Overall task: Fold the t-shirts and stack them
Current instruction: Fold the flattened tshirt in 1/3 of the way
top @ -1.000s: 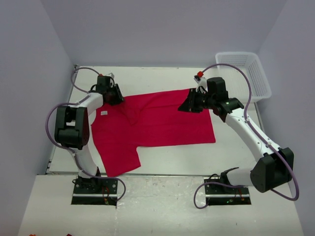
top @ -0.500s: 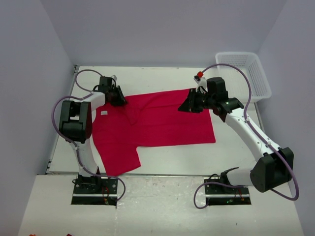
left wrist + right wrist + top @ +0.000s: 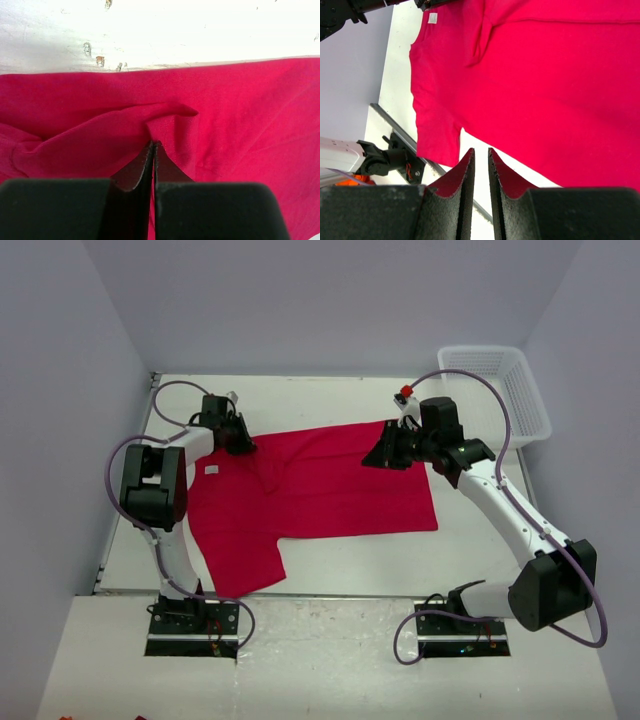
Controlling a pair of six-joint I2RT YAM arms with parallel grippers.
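One red t-shirt lies spread flat on the white table, its sleeve pointing toward the near edge and a small white neck label at its left. My left gripper sits low at the shirt's far-left edge. In the left wrist view its tips are shut on a raised fold of the red cloth. My right gripper hovers over the shirt's far-right corner. Its jaws stand a narrow gap apart with nothing between them, the shirt spread beyond.
A white mesh basket stands at the far right corner of the table. Bare table surface runs along the near edge below the shirt. Walls close in the left, back and right sides.
The left gripper has closed from partly open onto a fold of the shirt, and the left arm's elbow swung slightly. The right arm and shirt have not moved.
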